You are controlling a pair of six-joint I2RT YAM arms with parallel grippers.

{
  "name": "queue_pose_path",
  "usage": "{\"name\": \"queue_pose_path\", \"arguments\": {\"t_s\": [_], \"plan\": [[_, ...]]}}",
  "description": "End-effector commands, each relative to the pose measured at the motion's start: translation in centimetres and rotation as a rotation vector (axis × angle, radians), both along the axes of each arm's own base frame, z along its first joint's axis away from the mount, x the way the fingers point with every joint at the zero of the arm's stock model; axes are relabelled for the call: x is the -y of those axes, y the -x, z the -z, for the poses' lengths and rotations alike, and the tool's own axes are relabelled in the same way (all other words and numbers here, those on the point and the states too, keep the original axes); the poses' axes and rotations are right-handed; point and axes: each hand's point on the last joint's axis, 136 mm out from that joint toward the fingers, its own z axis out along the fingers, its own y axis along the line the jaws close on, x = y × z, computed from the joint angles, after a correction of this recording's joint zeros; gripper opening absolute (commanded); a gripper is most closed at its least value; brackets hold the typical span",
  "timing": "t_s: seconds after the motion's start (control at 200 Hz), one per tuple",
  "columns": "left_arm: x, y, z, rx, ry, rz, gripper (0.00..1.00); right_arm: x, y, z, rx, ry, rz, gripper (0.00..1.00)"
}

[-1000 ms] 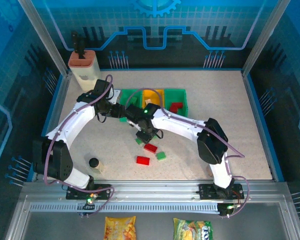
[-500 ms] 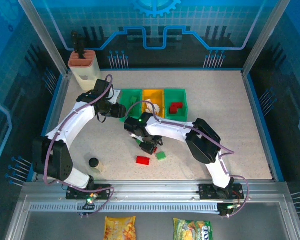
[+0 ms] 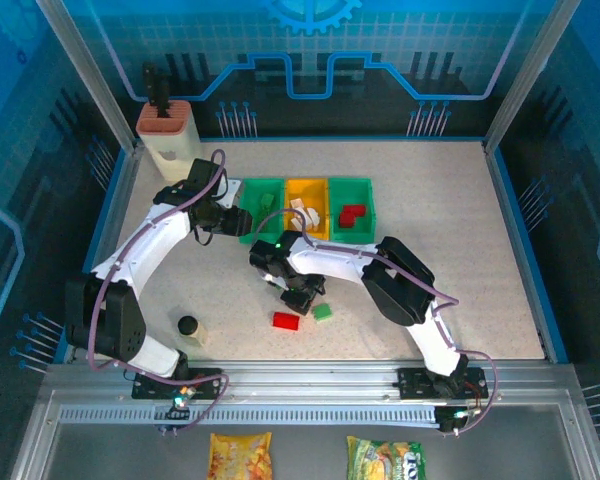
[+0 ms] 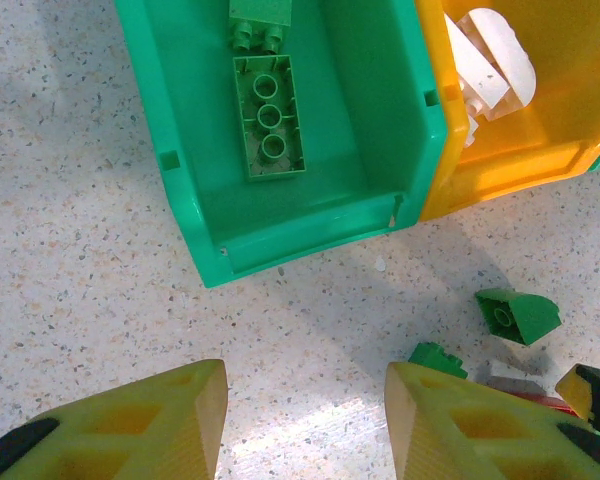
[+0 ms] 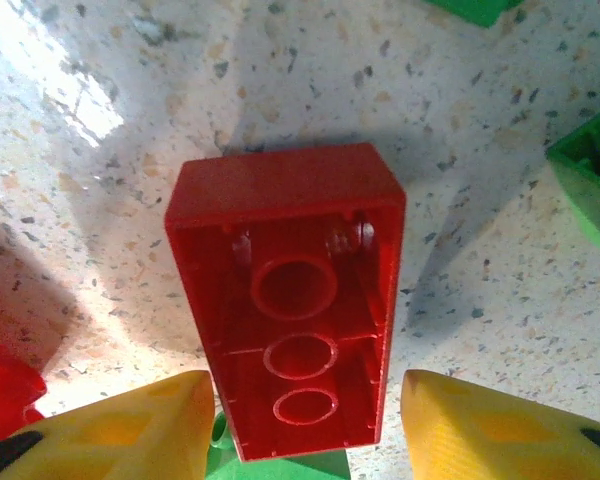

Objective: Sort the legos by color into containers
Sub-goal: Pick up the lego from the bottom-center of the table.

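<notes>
Three joined containers sit mid-table: a green bin [image 3: 263,195] with green legos [image 4: 270,120], a yellow bin [image 3: 305,195] with white legos [image 4: 490,70], and a green bin [image 3: 353,200] with a red lego [image 3: 352,214]. My left gripper [image 3: 242,222] hovers open and empty [image 4: 305,420] just before the left bin. My right gripper [image 3: 298,292] is low over the table, its jaws open [image 5: 310,430] astride an upside-down red lego [image 5: 290,300]. The left finger is close to it and so is the right finger. A green lego [image 5: 280,468] peeks from under it.
Loose on the table are a red lego [image 3: 286,320] and green legos [image 3: 322,312] [image 4: 518,315] near the right gripper. A dark-topped jar [image 3: 188,326] stands at the near left and a beige holder [image 3: 167,135] at the far left corner.
My right gripper has come down and toward the near edge, over the red lego that lay bare a second ago. The left arm has stayed put.
</notes>
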Motion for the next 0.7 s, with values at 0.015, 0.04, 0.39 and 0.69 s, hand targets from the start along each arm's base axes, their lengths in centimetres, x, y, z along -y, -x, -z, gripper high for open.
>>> {"name": "queue_pose_path", "arguments": {"t_s": [0.015,0.04,0.39,0.69], "plan": [[0.0,0.4,0.0,-0.008,0.007,0.013,0.46,0.4,0.8,0.7,-0.038,0.024,-0.012,0.49],[0.0,0.4,0.0,-0.008,0.008,0.012,0.47,0.4,0.8,0.7,-0.037,0.023,-0.012,0.48],[0.0,0.4,0.1,-0.012,0.005,0.015,0.47,0.3,0.6,0.1,-0.028,0.014,-0.012,0.38],[0.0,0.4,0.2,-0.016,0.004,0.014,0.47,0.1,0.2,-1.5,0.0,-0.015,-0.008,0.36]]}}
